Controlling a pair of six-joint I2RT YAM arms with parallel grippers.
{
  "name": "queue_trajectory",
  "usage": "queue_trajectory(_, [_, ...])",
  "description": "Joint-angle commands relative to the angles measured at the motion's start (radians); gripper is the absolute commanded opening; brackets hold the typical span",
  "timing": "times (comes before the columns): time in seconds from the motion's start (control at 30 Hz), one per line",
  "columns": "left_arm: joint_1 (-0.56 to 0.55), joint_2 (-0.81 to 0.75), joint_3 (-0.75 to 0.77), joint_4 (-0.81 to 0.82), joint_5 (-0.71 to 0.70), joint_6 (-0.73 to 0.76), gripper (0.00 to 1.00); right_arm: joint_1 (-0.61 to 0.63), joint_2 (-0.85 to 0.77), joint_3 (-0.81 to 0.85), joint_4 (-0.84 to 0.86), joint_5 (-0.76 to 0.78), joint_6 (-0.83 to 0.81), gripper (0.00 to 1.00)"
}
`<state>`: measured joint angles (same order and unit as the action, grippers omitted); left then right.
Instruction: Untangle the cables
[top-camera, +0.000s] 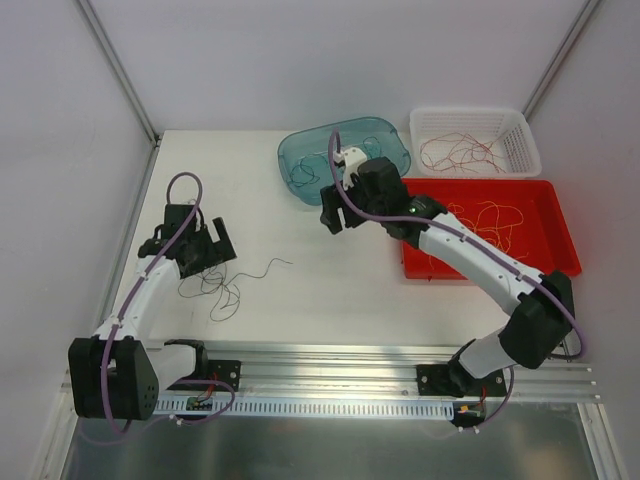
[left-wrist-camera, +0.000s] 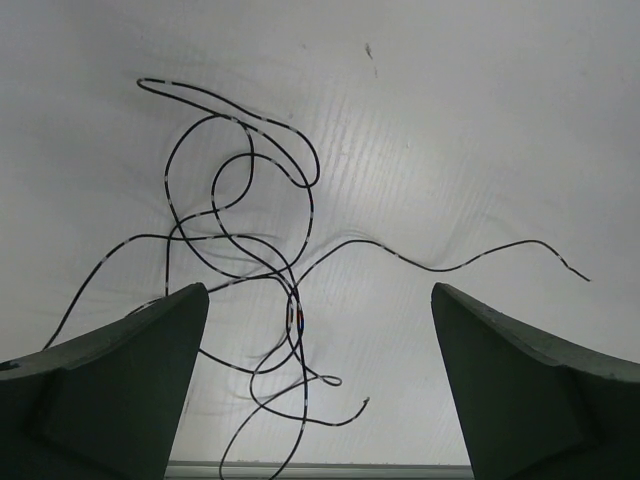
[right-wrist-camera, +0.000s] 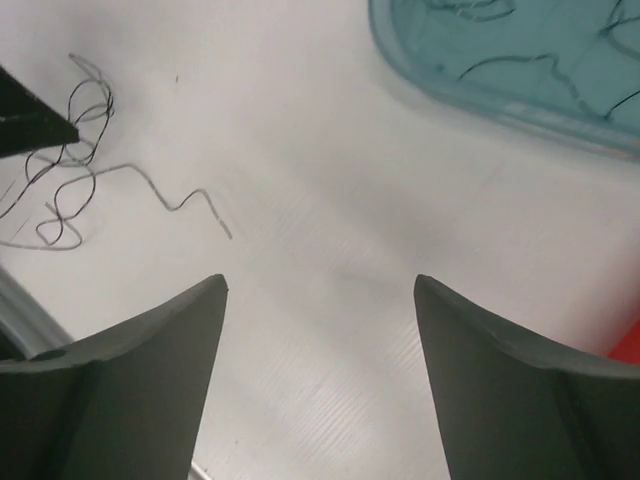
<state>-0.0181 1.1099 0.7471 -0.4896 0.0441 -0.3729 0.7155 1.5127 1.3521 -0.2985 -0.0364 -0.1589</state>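
**While my grippers stand empty, the dark tangle (top-camera: 222, 290) lies on the table (top-camera: 320, 290)**

Since only the overhead view takes in the whole bench, I record the layout from it. My left gripper (top-camera: 205, 250) hangs over the table's left side, with the dark tangle just on its near side. My right gripper (top-camera: 335, 215) hangs beside the teal bin (top-camera: 290, 150). That view alone shows the white basket (top-camera: 470, 112) with red-brown wires (top-camera: 460, 152) and the red tray (top-camera: 480, 185) with yellow-orange wires (top-camera: 490, 215).

My left wrist camera shows my left gripper (left-wrist-camera: 320, 300) spread wide and gripping nothing. The dark tangle (left-wrist-camera: 250, 250) lies on the table between and beyond the fingers, one free end trailing right. A small red-and-blue mark on one strand shows only here. Whether a finger touches the cable I cannot tell.

My right wrist camera shows my right gripper (right-wrist-camera: 320, 285) parted over bare table, holding nothing. The dark tangle (right-wrist-camera: 65, 170) sits at upper left, and dark strands (right-wrist-camera: 520, 65) lie in the teal bin (right-wrist-camera: 480, 100).
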Motion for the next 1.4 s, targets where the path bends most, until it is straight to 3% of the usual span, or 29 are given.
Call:
queue_trajectory(0.0, [0.003, -0.048, -0.054, -0.064, 0.039, -0.083, 0.94, 0.039, -0.091, -0.117, 0.004, -0.057, 0.128, 0.81])
queue_trajectory(0.13, [-0.005, -0.088, -0.104, -0.073, 0.082, -0.132, 0.87, 0.074, -0.205, -0.221, 0.025, -0.076, 0.171, 0.84])
queue_trajectory(0.27, [-0.045, -0.070, -0.130, -0.075, 0.120, -0.161, 0.70, 0.108, -0.299, -0.329, 0.047, -0.057, 0.211, 0.84])
queue_trajectory(0.37, [-0.092, -0.061, -0.118, -0.084, 0.135, -0.190, 0.45, 0.125, -0.365, -0.405, 0.064, -0.040, 0.231, 0.84])
queue_trajectory(0.4, [-0.139, -0.068, -0.088, -0.092, 0.132, -0.198, 0.27, 0.127, -0.381, -0.421, 0.064, -0.034, 0.234, 0.84])
queue_trajectory(0.5, [-0.248, -0.088, 0.045, -0.135, 0.102, -0.233, 0.08, 0.127, -0.440, -0.464, 0.047, -0.010, 0.228, 0.84])
queue_trajectory(0.67, [-0.379, -0.075, 0.332, -0.185, 0.076, -0.230, 0.05, 0.125, -0.542, -0.485, -0.011, 0.088, 0.205, 0.83])
queue_trajectory(0.8, [-0.451, -0.039, 0.617, -0.188, 0.138, -0.206, 0.05, 0.127, -0.643, -0.482, -0.047, 0.148, 0.188, 0.83])
queue_trajectory(1.03, [-0.476, 0.010, 0.837, -0.188, 0.242, -0.199, 0.04, 0.127, -0.726, -0.414, -0.086, 0.126, 0.139, 0.83])
queue_trajectory(1.37, [-0.479, 0.077, 1.078, -0.187, 0.330, -0.193, 0.07, 0.125, -0.603, -0.341, -0.057, 0.059, 0.128, 0.84])
